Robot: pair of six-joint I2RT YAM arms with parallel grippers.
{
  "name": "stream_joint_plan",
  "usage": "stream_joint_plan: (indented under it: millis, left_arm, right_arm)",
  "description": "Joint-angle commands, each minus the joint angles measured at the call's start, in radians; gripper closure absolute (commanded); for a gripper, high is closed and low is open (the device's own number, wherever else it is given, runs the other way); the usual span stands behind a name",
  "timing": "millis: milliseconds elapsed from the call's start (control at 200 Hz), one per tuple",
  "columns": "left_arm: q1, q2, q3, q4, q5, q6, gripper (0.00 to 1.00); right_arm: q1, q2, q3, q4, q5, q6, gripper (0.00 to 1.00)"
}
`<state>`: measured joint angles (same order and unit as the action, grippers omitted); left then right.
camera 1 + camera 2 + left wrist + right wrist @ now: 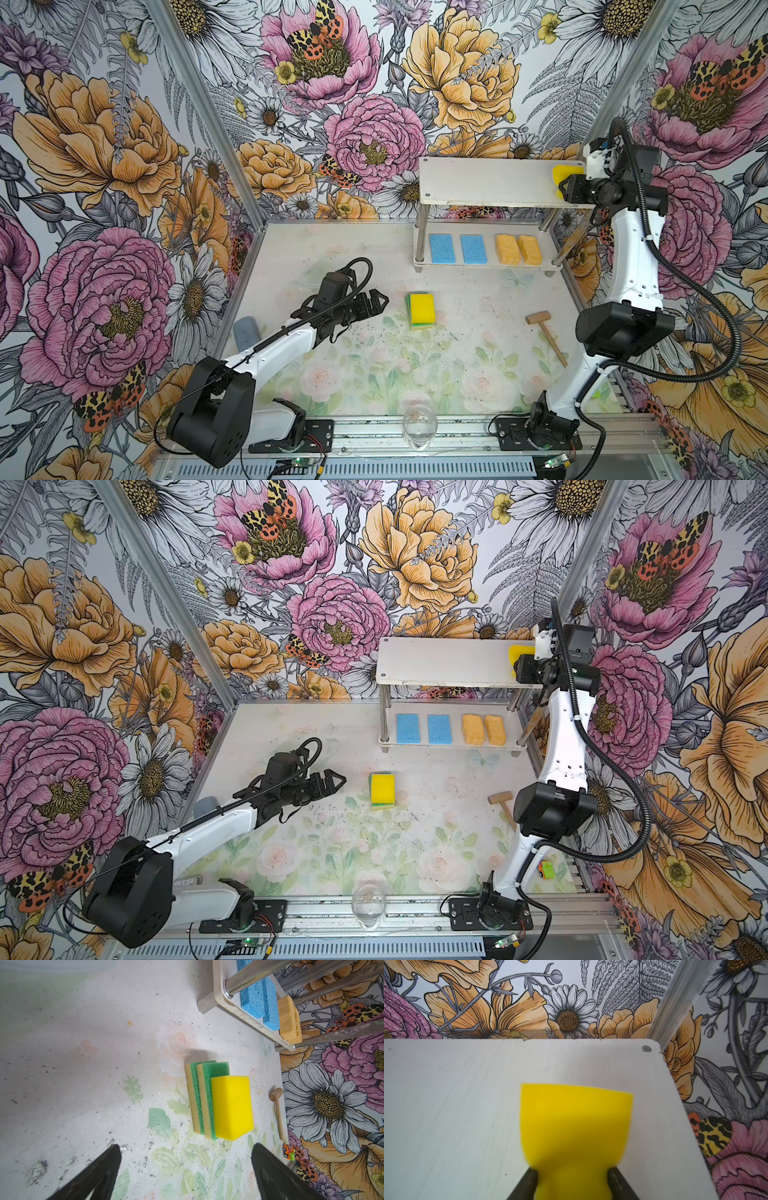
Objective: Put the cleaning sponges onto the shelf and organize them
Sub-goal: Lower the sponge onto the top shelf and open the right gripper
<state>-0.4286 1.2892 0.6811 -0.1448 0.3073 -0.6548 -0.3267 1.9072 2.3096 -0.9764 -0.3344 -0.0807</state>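
Observation:
The shelf (pixel 490 183) stands at the back right. On its lower board lie two blue sponges (pixel 441 248) and two orange-yellow sponges (pixel 508 249). My right gripper (pixel 572 1176) is shut on a bright yellow sponge (pixel 575 1122), squeezing it, just over the right end of the top board (pixel 467 1095). On the table, another bright yellow sponge (pixel 231 1105) lies on top of two green-topped sponges (pixel 207 1072). My left gripper (pixel 187 1159) stands open just left of this stack (pixel 422 309), with nothing between its fingers.
A wooden mallet (pixel 544 332) lies right of the stack, near the right arm. A clear glass (pixel 419 426) stands at the front edge. A grey-blue cylinder (pixel 246 330) sits at the left wall behind the left arm. A small toy car (pixel 545 870) lies front right.

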Motion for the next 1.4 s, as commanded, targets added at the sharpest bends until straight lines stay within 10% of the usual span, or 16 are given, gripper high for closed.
stream_joint_plan:
  millis: [0,1396]
  left_arm:
    - [0.010,0.004,0.025,0.006,-0.010,0.003,0.01]
    - [0.019,-0.001,0.009,0.021,-0.002,0.000,0.01]
  right_arm:
    - [0.002,0.016,0.030,0.004,-0.028,-0.014,0.53]
    - [0.040,0.035,0.036,0.058,0.112,0.095,0.11]
